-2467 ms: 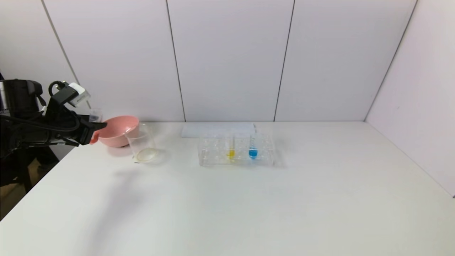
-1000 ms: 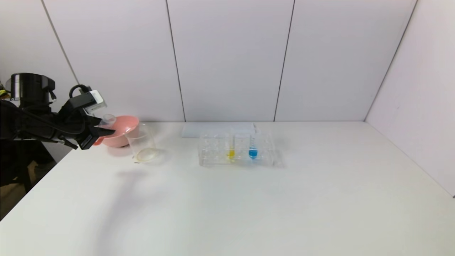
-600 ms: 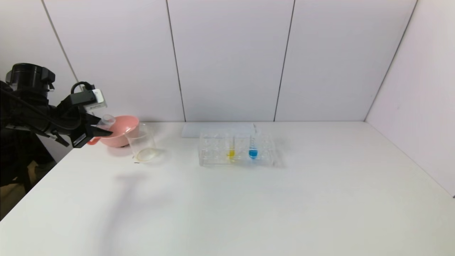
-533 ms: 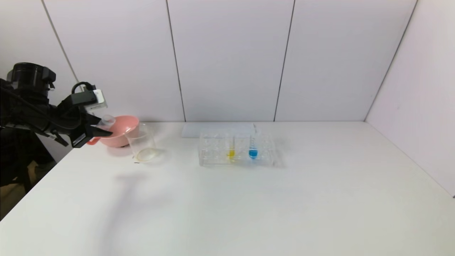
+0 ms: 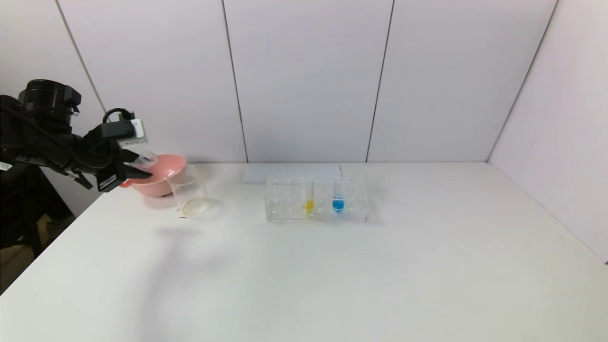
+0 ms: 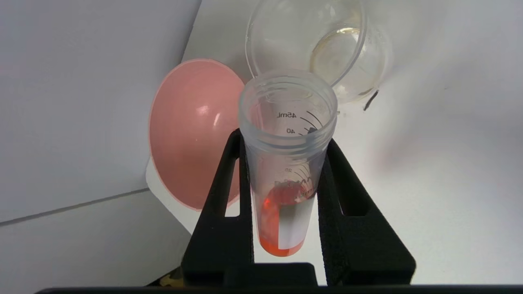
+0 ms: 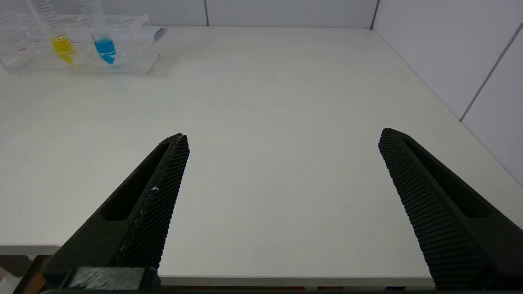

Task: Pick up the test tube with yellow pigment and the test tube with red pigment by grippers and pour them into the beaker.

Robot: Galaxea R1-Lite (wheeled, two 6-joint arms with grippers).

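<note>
My left gripper point(image 5: 137, 172) is shut on the test tube with red pigment point(image 6: 286, 171), held above the table's far left corner. The tube leans, its open mouth point(image 5: 145, 159) over the pink bowl's near rim, a little short of the beaker point(image 5: 189, 191). Red-orange liquid sits in the tube's lower end, between the black fingers point(image 6: 222, 196). The beaker point(image 6: 322, 45) stands upright just beyond the tube's mouth. The test tube with yellow pigment point(image 5: 308, 199) stands in the clear rack point(image 5: 285, 206). My right gripper point(image 7: 282, 139) is open over the table's front edge, with nothing in it.
A pink bowl point(image 5: 161, 180) sits right behind and left of the beaker, and shows as point(image 6: 192, 130) beside the tube. A blue-liquid tube point(image 5: 338, 202) stands next to the yellow one point(image 7: 61, 41) in the rack. A white flat sheet point(image 5: 289, 172) lies behind the rack.
The left arm has stayed near the bowl and beaker and tilted the red tube. The tube now leans with its mouth over the bowl's rim.
</note>
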